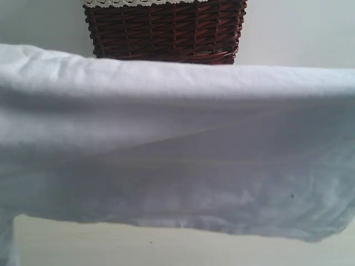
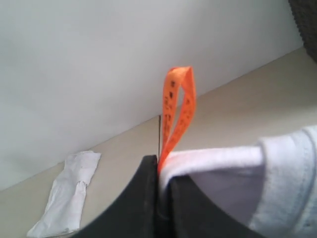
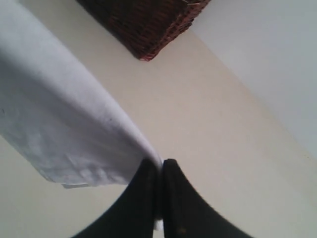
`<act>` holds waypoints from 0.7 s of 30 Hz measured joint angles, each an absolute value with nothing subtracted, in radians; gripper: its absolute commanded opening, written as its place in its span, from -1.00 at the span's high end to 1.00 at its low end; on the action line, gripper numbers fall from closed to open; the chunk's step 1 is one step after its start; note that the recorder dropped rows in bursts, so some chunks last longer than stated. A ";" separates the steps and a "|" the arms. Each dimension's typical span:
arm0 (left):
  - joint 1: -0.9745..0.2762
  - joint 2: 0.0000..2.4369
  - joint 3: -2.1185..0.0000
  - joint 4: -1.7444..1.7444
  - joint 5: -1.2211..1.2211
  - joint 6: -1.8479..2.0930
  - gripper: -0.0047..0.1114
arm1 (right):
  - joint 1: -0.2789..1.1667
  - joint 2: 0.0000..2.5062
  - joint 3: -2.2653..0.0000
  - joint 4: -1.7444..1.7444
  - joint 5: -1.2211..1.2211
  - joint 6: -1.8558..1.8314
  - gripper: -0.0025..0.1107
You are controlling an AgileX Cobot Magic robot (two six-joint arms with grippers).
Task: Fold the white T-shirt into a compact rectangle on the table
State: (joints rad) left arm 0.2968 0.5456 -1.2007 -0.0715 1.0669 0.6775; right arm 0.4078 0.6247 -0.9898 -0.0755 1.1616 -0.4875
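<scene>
The white T-shirt (image 1: 177, 149) hangs stretched across almost the whole exterior view, lifted off the table (image 1: 166, 246); neither gripper shows there. In the left wrist view my left gripper (image 2: 162, 166) is shut on the shirt's white ribbed edge (image 2: 218, 157), with an orange loop tag (image 2: 177, 104) standing up from between the black fingers. In the right wrist view my right gripper (image 3: 159, 166) is shut on another edge of the T-shirt (image 3: 59, 119), which stretches away from the fingers above the table (image 3: 198, 124).
A dark red-brown wicker basket (image 1: 166, 30) with a lace-trimmed liner stands at the back, also seen as the basket (image 3: 148, 22) in the right wrist view. A crumpled white cloth or paper (image 2: 67, 198) lies on the table near the pale wall (image 2: 99, 59).
</scene>
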 measured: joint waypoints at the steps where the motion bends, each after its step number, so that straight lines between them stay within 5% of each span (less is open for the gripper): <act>1: 0.297 0.546 -1.205 -0.072 1.067 0.667 0.92 | 0.422 0.625 -0.990 -0.076 1.178 -0.501 0.96; 7: 0.295 0.626 -1.171 -0.076 1.076 0.639 0.92 | 0.440 0.710 -0.990 -0.076 1.199 -0.521 0.96; 11: 0.285 0.798 -0.921 -0.131 1.056 0.696 0.92 | 0.440 1.028 -0.990 -0.082 1.223 -0.474 0.96; 21: 0.279 1.318 -0.689 -0.148 0.326 0.831 0.92 | 0.440 1.532 -0.990 -0.413 0.777 -0.256 0.96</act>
